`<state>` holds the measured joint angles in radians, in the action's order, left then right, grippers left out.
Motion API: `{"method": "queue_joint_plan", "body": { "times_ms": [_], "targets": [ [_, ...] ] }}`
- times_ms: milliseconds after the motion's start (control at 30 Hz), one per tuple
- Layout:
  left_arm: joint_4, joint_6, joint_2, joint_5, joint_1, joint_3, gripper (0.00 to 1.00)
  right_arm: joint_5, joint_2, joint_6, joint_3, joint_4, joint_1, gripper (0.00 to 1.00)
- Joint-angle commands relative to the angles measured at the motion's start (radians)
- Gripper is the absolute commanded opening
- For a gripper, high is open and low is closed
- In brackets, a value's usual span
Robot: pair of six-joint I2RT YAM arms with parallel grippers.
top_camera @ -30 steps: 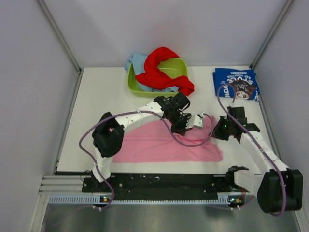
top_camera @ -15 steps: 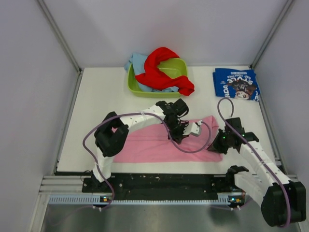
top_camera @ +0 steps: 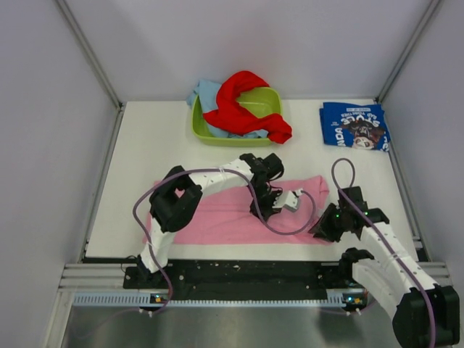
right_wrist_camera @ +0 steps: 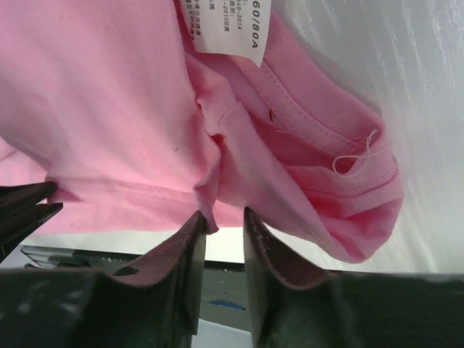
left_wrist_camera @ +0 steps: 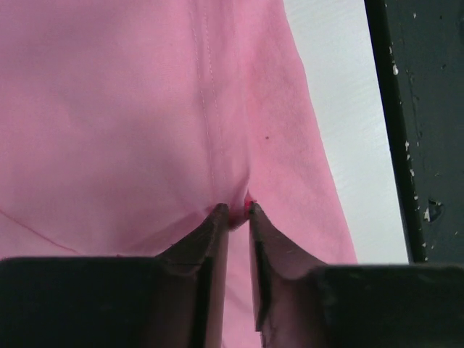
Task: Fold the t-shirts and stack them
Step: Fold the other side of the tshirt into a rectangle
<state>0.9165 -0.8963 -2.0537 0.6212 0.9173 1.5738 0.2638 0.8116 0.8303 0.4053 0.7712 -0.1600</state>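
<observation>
1. White table [top_camera: 138, 152], grey walls around it.
2. Pink t-shirt [top_camera: 217, 221] lies flat, lower centre.
3. Lime green tub [top_camera: 203, 132] sits upper centre; red t-shirt [top_camera: 243, 101] and light blue t-shirt [top_camera: 205, 93] are heaped in it, spilling over the rim.
4. Navy printed t-shirt [top_camera: 354, 125] is folded, upper right.
5. Left gripper [left_wrist_camera: 233, 210] is slightly open on a pink fold, mid-shirt.
6. Right gripper [right_wrist_camera: 221, 217] is at the collar end, jaws slightly apart, a pink fold hanging between the tips.

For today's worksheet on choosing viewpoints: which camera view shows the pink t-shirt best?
The top external view: nearly the whole pink t-shirt shows, lying flat across the table. The left wrist view shows only a seamed patch at the left gripper; the right wrist view shows its collar and white label.
</observation>
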Motion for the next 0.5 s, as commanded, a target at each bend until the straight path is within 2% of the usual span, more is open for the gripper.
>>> {"method": "queue_joint_plan", "body": {
  "times_ms": [0, 33, 67, 200, 233, 367, 433, 467],
  "targets": [
    [0.126, -0.056, -0.026, 0.044, -0.001, 0.075, 0.41, -0.037, -0.025, 0.026, 0.047, 0.026, -0.009, 0.40],
    [0.146, -0.064, -0.022, 0.051, -0.001, 0.086, 0.50, -0.053, -0.025, 0.020, 0.072, 0.031, -0.009, 0.44],
    [0.160, -0.072, -0.005, 0.060, -0.001, 0.092, 0.54, -0.073, -0.023, 0.012, 0.105, 0.031, -0.009, 0.46],
    [0.173, -0.066, 0.081, 0.063, -0.008, 0.091, 0.57, -0.193, 0.032, -0.052, 0.245, 0.008, -0.009, 0.48],
    [0.173, -0.052, 0.108, 0.046, -0.015, 0.091, 0.57, -0.210, 0.072, -0.071, 0.274, -0.022, -0.007, 0.44],
    [0.122, 0.054, 0.184, -0.062, -0.122, 0.058, 0.50, -0.235, 0.248, -0.120, 0.326, -0.179, 0.007, 0.11],
    [0.111, 0.112, 0.208, -0.106, -0.214, 0.029, 0.38, -0.226, 0.351, -0.132, 0.337, -0.254, 0.020, 0.01],
    [0.111, 0.138, 0.222, -0.124, -0.263, 0.005, 0.34, -0.212, 0.400, -0.135, 0.343, -0.292, 0.030, 0.00]
  ]
}}
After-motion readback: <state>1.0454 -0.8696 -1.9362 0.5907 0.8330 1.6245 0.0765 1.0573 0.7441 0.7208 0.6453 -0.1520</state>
